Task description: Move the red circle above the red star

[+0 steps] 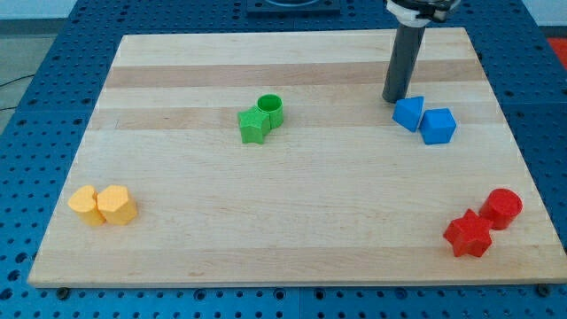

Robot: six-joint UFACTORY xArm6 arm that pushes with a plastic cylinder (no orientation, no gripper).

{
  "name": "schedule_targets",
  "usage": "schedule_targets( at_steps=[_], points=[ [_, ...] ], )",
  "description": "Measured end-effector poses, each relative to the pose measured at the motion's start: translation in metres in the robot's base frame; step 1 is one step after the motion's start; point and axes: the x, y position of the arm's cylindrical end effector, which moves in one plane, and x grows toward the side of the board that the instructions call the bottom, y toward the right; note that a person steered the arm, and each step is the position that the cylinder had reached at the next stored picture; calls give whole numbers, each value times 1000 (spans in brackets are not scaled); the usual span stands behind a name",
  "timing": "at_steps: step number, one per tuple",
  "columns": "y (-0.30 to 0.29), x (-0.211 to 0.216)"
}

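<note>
In the camera view, the rod's tip (393, 99) rests near the board's (292, 221) top right, touching or just beside the blue triangular block (408, 113), which sits against a blue cube-like block (438, 126). There are no jaws, only the bare rod. The red circle (502, 207) lies well apart, toward the view's bottom right, touching the red star (468, 235) at its upper right. The tip would likely need to travel down and right, reaching the circle's right side to nudge it leftward above the star.
</note>
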Motion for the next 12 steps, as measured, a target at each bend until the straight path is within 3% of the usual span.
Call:
schedule_targets(
  at_steps=[3, 4, 5, 7, 12],
  points=[
    [-12, 0],
    [14, -1],
    [64, -34],
    [130, -21],
    [131, -26]
  ],
)
